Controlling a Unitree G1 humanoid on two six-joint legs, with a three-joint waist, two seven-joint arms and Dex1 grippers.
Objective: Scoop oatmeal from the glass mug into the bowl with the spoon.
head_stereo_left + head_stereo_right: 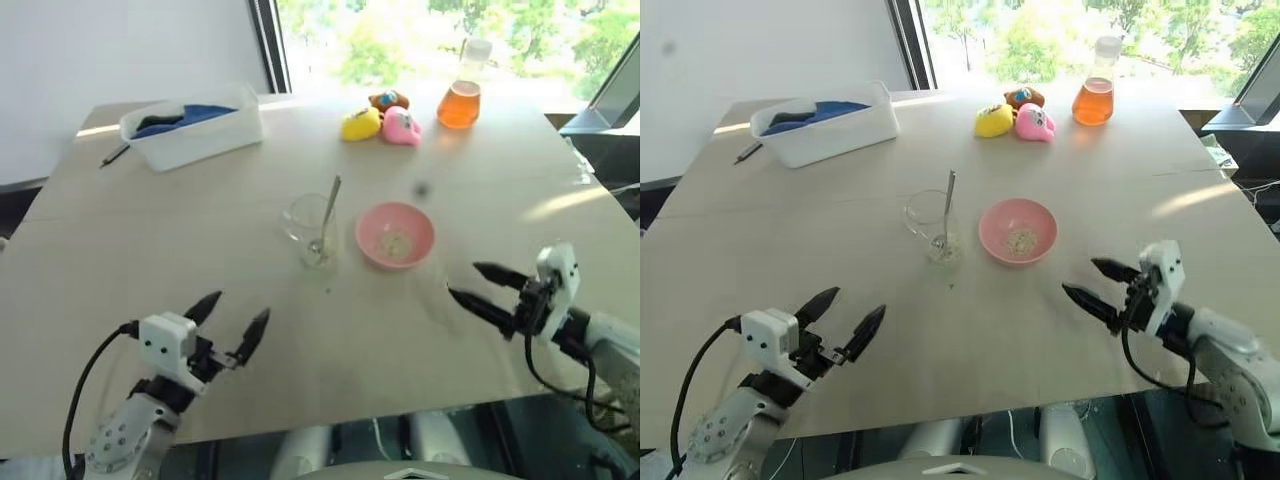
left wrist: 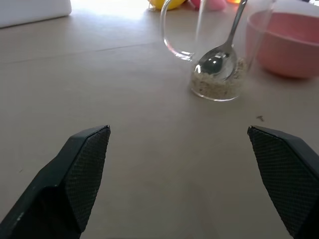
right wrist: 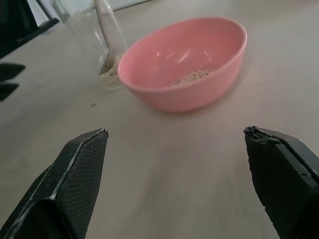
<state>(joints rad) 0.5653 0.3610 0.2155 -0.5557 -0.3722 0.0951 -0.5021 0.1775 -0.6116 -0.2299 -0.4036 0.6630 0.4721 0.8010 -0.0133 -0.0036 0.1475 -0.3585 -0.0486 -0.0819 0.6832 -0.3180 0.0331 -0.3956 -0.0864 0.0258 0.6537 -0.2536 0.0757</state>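
Pale, matte wood-grain tabletop (image 1: 180, 240) spreads beneath a bright window, and the small round shallow pink bowl (image 1: 395, 235) serves as its central landmark. A thin scatter of pale beige flaky oatmeal (image 3: 192, 76) lies in the bowl's smooth bottom. Just beside the bowl, on the robot's left, stands the small clear glass mug (image 1: 309, 229) with a curved side handle; more oat flakes cover its base, and the slim shiny silver metal spoon (image 1: 327, 213) leans inside it, oval end down in the flakes, thin handle rising past the rim. Beyond the bowl sit rounded yellow and pink toys (image 1: 382, 121) and a conical glass flask of orange liquid (image 1: 461, 95); farther left is a white rectangular plastic tub (image 1: 193, 124). Nearer than the bowl, the left gripper (image 1: 231, 322) and right gripper (image 1: 468, 283) hover apart from everything, each with black pointed fingers spread wide and holding nothing.
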